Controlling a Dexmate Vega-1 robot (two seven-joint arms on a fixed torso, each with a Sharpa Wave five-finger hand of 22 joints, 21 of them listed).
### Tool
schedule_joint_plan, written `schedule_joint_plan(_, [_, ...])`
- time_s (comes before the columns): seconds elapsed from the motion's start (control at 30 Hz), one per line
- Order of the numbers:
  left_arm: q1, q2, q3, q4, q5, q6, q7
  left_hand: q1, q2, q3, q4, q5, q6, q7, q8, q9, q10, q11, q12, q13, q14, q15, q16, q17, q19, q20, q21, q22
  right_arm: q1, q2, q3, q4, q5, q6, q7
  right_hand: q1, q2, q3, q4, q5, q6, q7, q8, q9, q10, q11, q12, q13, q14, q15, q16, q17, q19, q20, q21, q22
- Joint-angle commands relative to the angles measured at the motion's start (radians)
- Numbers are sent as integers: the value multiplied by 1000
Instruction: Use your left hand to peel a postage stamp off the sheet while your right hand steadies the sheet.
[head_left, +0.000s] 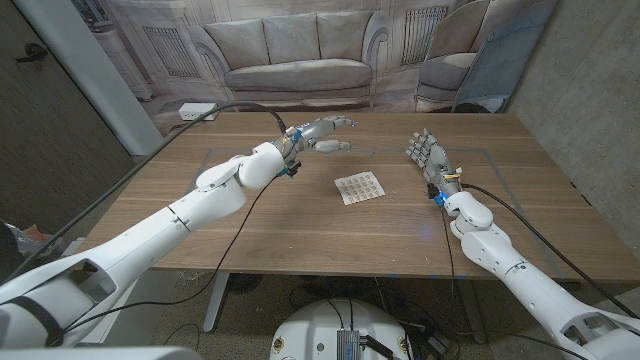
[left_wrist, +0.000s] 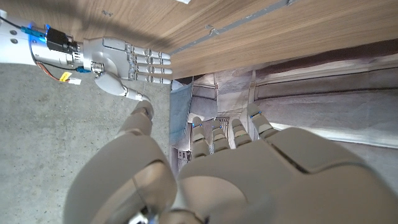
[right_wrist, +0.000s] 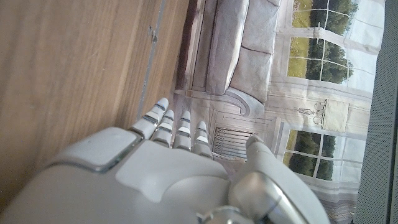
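Both white arms enter nearest the camera, from the bottom corners of the head view, and reach out over the surface (head_left: 300, 235), a wooden top with a faint rectangular outline marked on it.

Backdrop (head_left: 300, 50): printed cloth hung behind the far edge of the surface, showing a grey sofa, and windows in the right wrist view.

Left arm: long white shell with a black cable running along it, stretched diagonally toward the far middle of the surface.

Right arm: shorter reach, cable alongside, wrist with small blue and yellow fittings.

Left robot hand (head_left: 325, 132): grey, held beyond the stamp sheet, toward the far edge and slightly to its left. Fingers extended and apart, thumb below them, nothing grasped; released. It does not touch the surface.

Right robot hand (head_left: 424, 155): grey, held on edge above the surface to the right of the stamp sheet and well apart from it, fingers straight and pointing toward the far edge, nothing grasped; released. It shows also in the left wrist view (left_wrist: 127, 65), palm facing the camera.

Stamp sheet (head_left: 359, 186): small pale square with a grid of stamps, lying flat near the middle of the surface, turned slightly askew, between the two robot hands and touched by neither.
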Motion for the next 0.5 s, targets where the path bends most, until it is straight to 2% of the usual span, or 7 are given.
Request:
schedule_joint_plan(0.03, [-33,10,50,-62,103,44,-74,51,-13,5,-14,11,66,0,17,3,37,-9,2,3,12,-4,3,-2,-6,1,-3,2,-18,-5,5,-15,5,5,-9,8,0,2,-6,-4,6,-2,5,6,11,-3,9,2,6,3,-1,4,11,5,4,2])
schedule_joint_plan(0.13, [-35,7,56,-71,131,64,-85,79,-19,7,-17,14,102,-7,24,3,54,-16,4,2,25,-8,6,-3,3,0,-4,2,-20,-4,4,-14,5,3,-10,8,0,2,-7,-4,7,-2,5,6,13,-3,10,2,6,3,-1,4,11,4,4,2])
schedule_joint_plan(0.23, [-42,6,62,-77,143,75,-113,103,-28,8,-19,16,125,1,26,2,66,-17,4,2,30,-7,6,-4,9,3,-6,2,-22,-4,4,-16,5,4,-12,8,0,2,-7,-4,6,-1,5,6,15,-3,11,2,7,3,-1,4,11,5,4,2])
schedule_joint_plan(0.5, [-58,4,82,-94,206,106,-163,138,-40,8,-20,19,156,-1,29,2,71,-21,-1,2,33,-3,5,-4,19,0,-8,2,-23,-3,5,-16,8,8,-8,8,1,1,-8,-4,7,-2,5,6,17,-2,11,2,8,2,0,4,11,4,4,2])
